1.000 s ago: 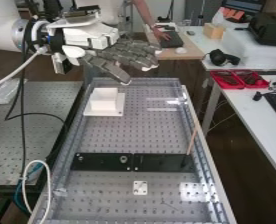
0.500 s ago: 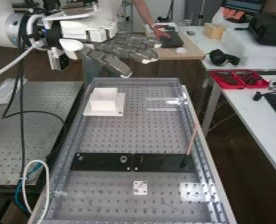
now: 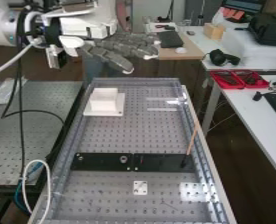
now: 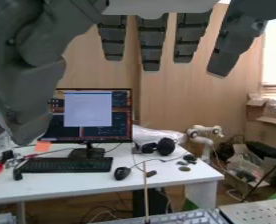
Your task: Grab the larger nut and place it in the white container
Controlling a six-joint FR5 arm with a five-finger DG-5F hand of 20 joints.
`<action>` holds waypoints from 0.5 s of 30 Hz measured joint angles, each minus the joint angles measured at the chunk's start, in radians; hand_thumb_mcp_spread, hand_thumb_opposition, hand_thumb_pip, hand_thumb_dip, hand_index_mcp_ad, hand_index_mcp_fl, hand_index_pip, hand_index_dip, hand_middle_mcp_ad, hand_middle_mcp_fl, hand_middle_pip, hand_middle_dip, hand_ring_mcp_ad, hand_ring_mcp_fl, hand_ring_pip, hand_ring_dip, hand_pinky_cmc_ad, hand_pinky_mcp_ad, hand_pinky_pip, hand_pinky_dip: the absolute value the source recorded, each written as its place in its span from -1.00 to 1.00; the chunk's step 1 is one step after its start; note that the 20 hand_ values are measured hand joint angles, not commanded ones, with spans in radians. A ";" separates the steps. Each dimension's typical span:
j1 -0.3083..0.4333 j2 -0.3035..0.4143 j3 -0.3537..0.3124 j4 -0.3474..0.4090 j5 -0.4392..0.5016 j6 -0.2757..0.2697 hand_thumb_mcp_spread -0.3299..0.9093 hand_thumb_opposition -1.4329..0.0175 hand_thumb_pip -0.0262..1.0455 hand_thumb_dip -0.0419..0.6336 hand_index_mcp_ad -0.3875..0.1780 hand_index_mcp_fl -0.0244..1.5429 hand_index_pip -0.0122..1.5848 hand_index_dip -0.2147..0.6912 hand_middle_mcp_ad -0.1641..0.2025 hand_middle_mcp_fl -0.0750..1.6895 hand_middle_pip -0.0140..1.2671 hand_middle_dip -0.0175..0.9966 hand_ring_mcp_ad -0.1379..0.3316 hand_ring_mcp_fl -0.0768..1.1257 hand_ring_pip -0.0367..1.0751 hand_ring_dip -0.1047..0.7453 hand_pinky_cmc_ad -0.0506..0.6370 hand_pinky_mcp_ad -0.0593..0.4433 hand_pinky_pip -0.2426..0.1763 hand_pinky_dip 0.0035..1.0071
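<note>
Perforated metal desk point(image 3: 122, 135), extending away from the high view's near end. White arm point(image 3: 3, 30), entering at upper left. Hand point(image 3: 112, 56), wide, fingers extended and apart, raised above and beyond the desk's far end. Flat black bar point(image 3: 162, 162), lying across the desk. White container point(image 3: 104, 103), on a wider white base near the desk's far end, toward its left side. Slender stick point(image 3: 192, 139), leaning at the bar's right end. Larger nut and smaller nut point(image 3: 80, 158), apart on the bar's left half.
</note>
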 joint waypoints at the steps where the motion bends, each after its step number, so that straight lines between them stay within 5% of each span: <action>1: -0.004 0.005 0.000 -0.001 -0.013 -0.001 -0.22 -0.03 0.20 -0.50 -0.05 -0.92 -0.84 -0.47 0.28 -0.84 -0.79 -0.46 0.22 -0.87 -0.80 -0.51 0.14 0.34 -0.27 -0.29; 15: -0.027 0.030 -0.015 -0.010 -0.063 -0.012 -0.22 -0.03 0.20 -0.50 -0.03 -0.92 -0.83 -0.46 0.28 -0.84 -0.79 -0.46 0.23 -0.87 -0.80 -0.51 0.15 0.34 -0.27 -0.29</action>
